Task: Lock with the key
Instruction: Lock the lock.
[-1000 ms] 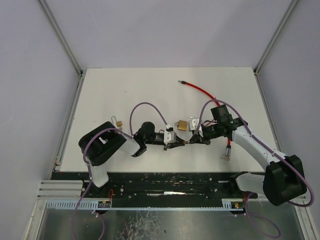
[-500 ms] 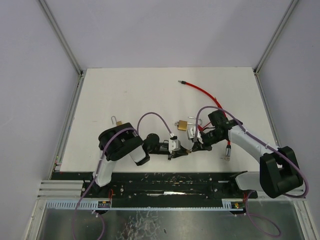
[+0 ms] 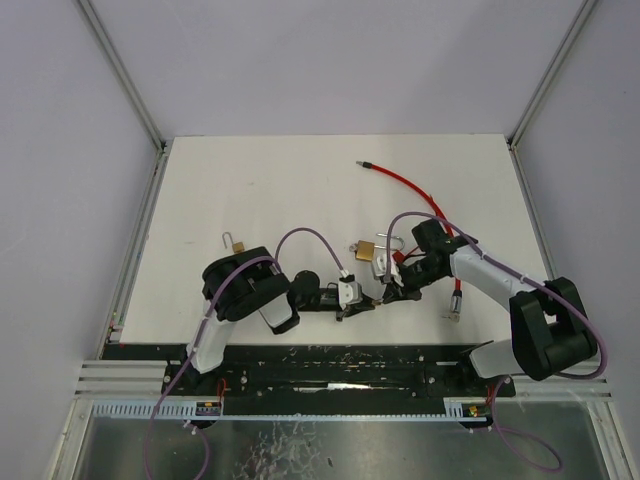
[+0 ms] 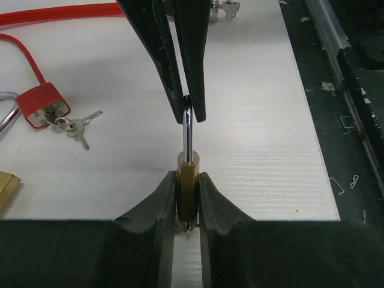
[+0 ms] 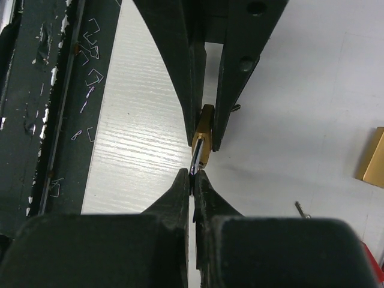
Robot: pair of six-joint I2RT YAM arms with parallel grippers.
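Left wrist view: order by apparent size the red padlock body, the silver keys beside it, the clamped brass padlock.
1. The red padlock body and brass padlock: unranked, since the brass one is edge-on, nearer the camera and partly hidden.
2. The silver keys: smallest.

Left claw clamps a brass padlock (right claw pinches its shackle).

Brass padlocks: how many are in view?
3. A brass padlock held between the left end effector and right end effector; a larger brass padlock just beyond; a small brass padlock further left. More may be hidden.
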